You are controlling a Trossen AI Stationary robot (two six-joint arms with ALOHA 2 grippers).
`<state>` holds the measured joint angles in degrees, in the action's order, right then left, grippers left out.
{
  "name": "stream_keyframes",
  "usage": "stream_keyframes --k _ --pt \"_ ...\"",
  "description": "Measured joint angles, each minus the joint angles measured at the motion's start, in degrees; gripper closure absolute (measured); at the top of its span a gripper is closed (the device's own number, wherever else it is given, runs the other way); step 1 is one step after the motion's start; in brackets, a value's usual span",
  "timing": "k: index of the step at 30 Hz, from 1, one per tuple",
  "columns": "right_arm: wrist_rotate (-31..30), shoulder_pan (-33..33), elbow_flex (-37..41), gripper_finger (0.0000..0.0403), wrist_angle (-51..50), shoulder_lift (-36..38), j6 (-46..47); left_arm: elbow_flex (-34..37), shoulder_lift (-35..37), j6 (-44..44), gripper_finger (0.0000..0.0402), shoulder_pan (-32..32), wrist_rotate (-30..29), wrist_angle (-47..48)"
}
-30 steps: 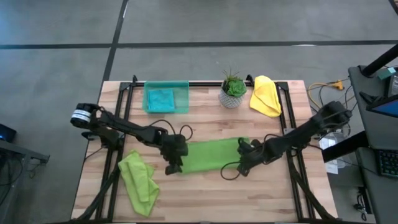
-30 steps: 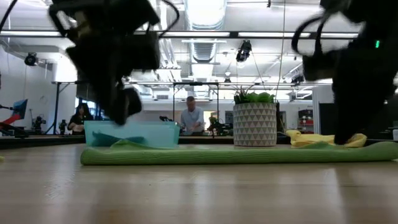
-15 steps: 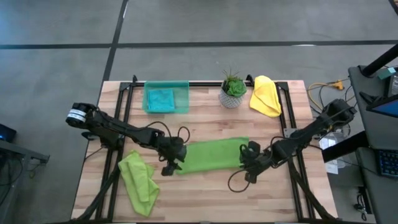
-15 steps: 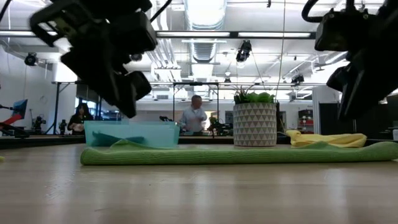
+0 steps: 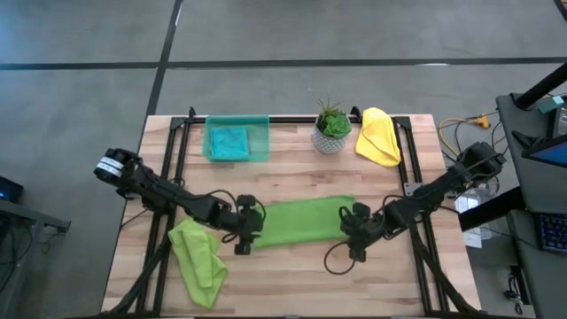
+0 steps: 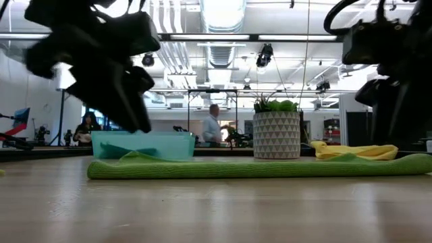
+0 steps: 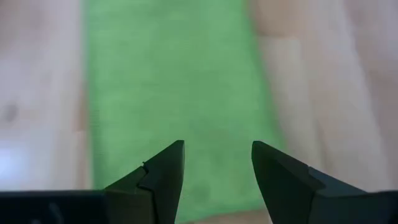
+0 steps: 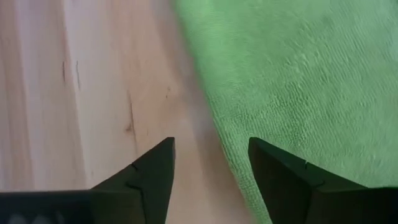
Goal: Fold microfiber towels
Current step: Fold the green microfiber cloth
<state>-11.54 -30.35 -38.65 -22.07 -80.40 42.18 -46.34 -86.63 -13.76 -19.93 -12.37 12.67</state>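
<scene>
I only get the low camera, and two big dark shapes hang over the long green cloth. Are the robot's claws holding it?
Observer: No. The left gripper hangs open above one end of the folded lime green microfiber towel.
Operator: And the other claw?
Observer: The right gripper is open too, over that towel's other edge and the bare wooden table.
Operator: Any more green cloths?
Observer: Yes, a crumpled lime green towel lies near the table's front left corner.
</scene>
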Motion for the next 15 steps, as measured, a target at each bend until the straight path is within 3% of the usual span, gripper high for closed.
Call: stream_keyframes --k 4,10,15 --pt "-0.08 -0.63 -0.01 0.0207 0.38 0.08 8.16 -2.82 -1.25 -1.90 0.0253 5.65 4.45 -1.12" --pt "-0.72 -5.23 -0.12 0.0232 4.27 0.88 18.75 -10.63 -8.57 11.59 0.0327 12.32 13.73 -7.24" --pt "-5.09 -10.96 -0.63 0.0256 7.19 2.34 27.93 -22.06 -19.28 17.29 0.0369 16.37 15.51 -7.12"
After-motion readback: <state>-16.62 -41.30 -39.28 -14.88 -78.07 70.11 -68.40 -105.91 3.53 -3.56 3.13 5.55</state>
